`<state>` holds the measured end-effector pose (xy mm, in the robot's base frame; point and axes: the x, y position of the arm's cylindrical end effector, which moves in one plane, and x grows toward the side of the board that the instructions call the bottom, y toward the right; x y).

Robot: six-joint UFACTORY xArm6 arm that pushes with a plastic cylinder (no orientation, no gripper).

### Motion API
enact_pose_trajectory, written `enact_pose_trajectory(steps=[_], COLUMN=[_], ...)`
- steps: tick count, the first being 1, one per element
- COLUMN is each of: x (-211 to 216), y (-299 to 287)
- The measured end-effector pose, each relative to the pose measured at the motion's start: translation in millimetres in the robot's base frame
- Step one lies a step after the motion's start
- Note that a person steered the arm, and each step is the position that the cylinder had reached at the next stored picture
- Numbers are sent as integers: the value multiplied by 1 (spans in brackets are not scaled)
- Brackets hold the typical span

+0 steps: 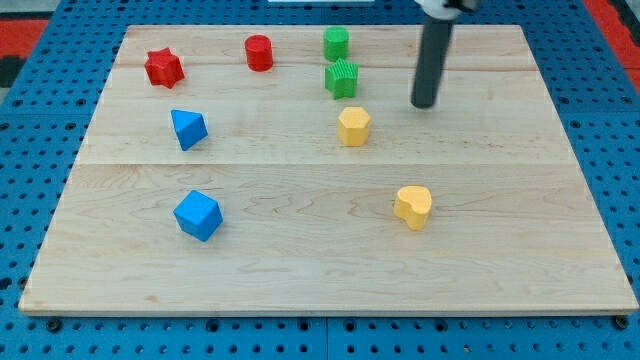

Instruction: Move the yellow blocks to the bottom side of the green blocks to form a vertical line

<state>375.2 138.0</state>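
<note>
Two green blocks stand near the view's top: a green cylinder-like block (336, 43) and a ridged green block (342, 78) just below it. A yellow hexagonal block (353, 127) sits directly below the ridged green one, a short gap apart. A yellow heart-shaped block (412, 207) lies lower and to the view's right. My tip (424, 104) rests on the board to the right of the ridged green block and up-right of the yellow hexagonal block, touching no block.
A red star block (163, 68) and a red cylinder (259, 53) sit at the top left. A blue triangular block (188, 129) and a blue cube-like block (197, 215) lie on the left. The wooden board (320, 280) lies on a blue pegboard.
</note>
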Motion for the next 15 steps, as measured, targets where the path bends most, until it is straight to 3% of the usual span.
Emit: enact_pose_trajectory(steps=[1,2,4,6,8,9,13,15], x=[48,44,18,60,160,164,130,144], y=[-24,-66,-85,2,30,3,-8,-15])
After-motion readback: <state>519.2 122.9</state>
